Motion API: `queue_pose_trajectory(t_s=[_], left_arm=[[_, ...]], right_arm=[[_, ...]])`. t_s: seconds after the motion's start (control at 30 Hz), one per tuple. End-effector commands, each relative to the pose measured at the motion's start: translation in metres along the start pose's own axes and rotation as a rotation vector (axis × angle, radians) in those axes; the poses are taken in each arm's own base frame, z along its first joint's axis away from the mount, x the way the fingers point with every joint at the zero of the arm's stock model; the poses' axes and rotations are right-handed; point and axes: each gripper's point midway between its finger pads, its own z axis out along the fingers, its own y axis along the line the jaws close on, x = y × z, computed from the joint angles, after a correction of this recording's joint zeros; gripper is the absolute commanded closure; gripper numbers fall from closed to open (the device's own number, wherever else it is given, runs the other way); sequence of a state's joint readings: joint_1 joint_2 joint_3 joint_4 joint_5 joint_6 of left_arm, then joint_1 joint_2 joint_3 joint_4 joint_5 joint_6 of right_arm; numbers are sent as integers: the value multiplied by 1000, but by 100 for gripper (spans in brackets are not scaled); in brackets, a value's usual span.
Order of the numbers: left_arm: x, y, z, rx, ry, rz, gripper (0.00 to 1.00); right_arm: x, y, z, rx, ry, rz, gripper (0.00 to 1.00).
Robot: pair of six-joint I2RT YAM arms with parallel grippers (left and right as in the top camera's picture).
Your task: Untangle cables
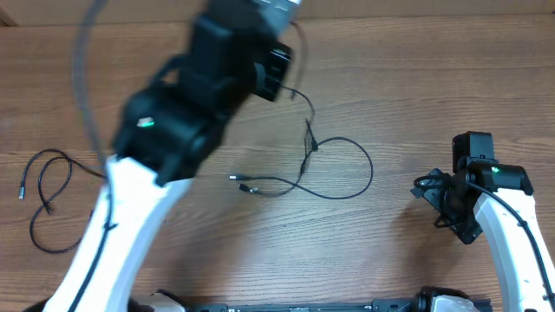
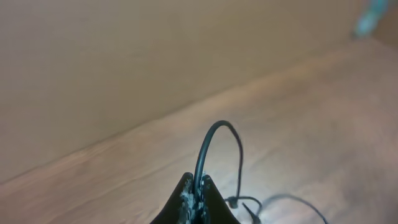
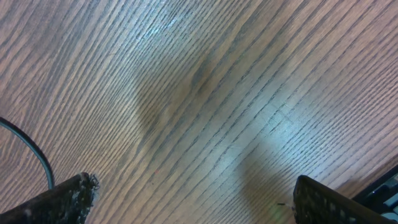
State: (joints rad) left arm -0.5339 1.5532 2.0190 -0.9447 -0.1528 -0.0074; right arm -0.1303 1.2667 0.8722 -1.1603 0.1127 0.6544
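lifting one cable end high to draw the tangle open

i am pinching a thin black cable [image 2: 217, 134] in my left gripper [image 2: 196, 193], fingers pressed together on it, and holding it high above the table [image 1: 416, 78]. i am raising it, i judge, so that the cord's own weight is drawing it out of the snarl below.

seen from above, the held cable is dropping from the gripper to a small knot-like crossing [image 1: 309, 139] near the middle of the table. past that a loop [image 1: 355, 169] is lying flat, with plug ends [image 1: 238, 179] resting to its left.

a separate cable [image 1: 48, 186] is lying curled well apart on the left side, its silver plug [image 1: 22, 192] on the wood; it looks free already.

my right gripper [image 3: 193, 186] is hanging low over bare wood on the right, fingers spread wide and holding nothing. it is probably waiting there so it can pin the loop while i am pulling.
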Motion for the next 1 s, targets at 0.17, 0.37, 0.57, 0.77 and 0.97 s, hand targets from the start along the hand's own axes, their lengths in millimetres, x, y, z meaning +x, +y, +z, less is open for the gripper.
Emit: queue_pose_trajectory(t_s=[0.17, 0.37, 0.57, 0.77, 0.97], left_arm=[[-24, 133, -59, -307, -178, -365, 96], [-11, 236, -121, -565, -323, -652, 94], [36, 294, -152, -755, -306, -880, 96], [65, 308, -143, -820, -205, -912, 96], [102, 284, -87, -622, 40, -978, 92]], right_arm=[[-9, 3, -9, -15, -44, -2, 0], [-10, 4, -9, -19, -49, -1, 0], [-11, 5, -9, -21, -51, -1, 0], [-11, 5, -9, -21, -51, -1, 0], [-11, 5, -9, -21, -50, -1, 0]])
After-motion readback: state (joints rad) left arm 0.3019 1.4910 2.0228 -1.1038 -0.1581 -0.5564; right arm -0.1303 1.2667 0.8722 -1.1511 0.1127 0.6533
